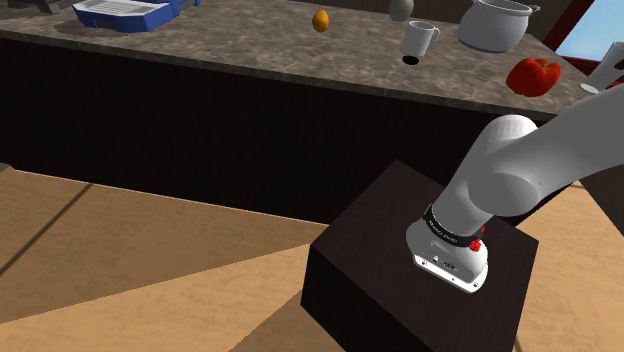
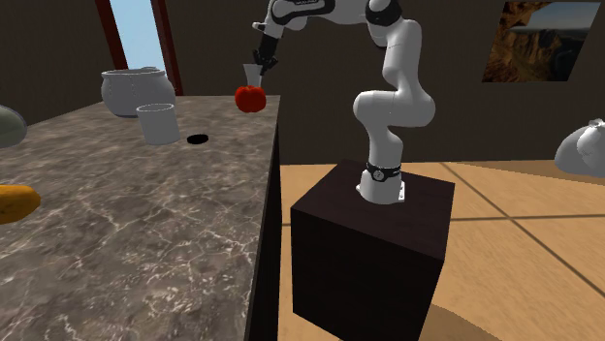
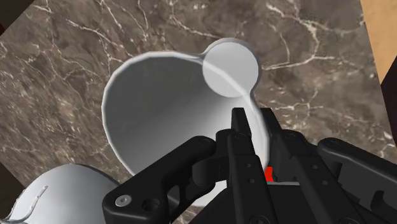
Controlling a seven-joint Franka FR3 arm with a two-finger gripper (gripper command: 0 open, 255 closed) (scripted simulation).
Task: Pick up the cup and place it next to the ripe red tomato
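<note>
The gripper (image 3: 256, 130) clasps the grey cup's (image 3: 165, 108) wall between its fingers. The cup is upright just beside the tomato (image 2: 250, 98) on the counter (image 2: 145, 223); whether it touches the counter I cannot tell.

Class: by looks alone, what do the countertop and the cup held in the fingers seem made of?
Countertop: dark brown-grey stone, probably polished marble, given its white veining. Cup: plain pale grey with a smooth, softly shaded surface. It could be ceramic or metal; the look leaves it open.
</note>
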